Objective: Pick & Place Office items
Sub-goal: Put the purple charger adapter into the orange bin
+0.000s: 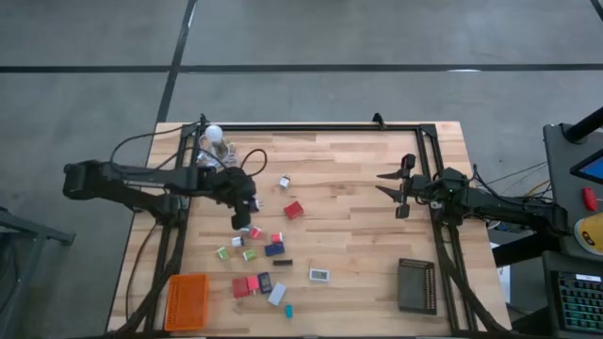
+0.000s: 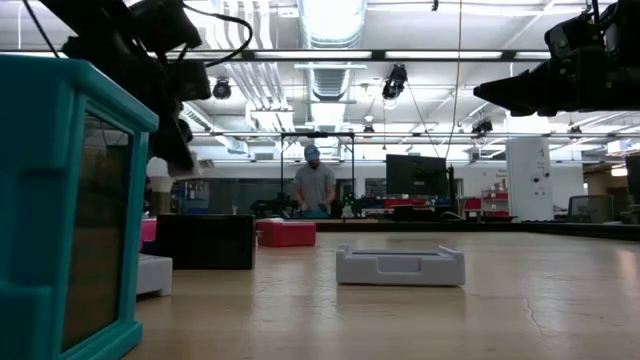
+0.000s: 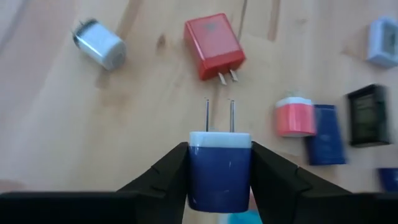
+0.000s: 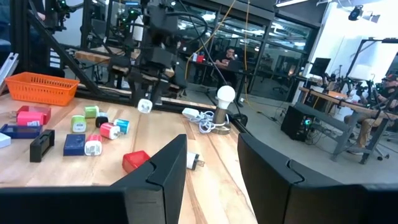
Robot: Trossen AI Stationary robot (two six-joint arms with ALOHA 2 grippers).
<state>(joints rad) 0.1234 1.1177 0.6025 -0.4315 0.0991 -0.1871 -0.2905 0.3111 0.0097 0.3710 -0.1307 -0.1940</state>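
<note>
Firmly, my left gripper (image 3: pixel 219 180) clenched a glossy navy-and-white plastic plug block (image 3: pixel 219 168), its two metal prongs and long axis pointing straight ahead, above the wooden table's (image 1: pixel 358 198) left half. My right gripper (image 1: pixel 394 188) hung empty, fingers parted, near the right edge.

2 dark, matte black arms with boxy joints and looped black cables along their links. The left end effector (image 3: pixel 219 180) has 2 wedge-shaped black fingers; the right end effector (image 4: pixel 211 168) has 2 broad, angular black fingers.
</note>
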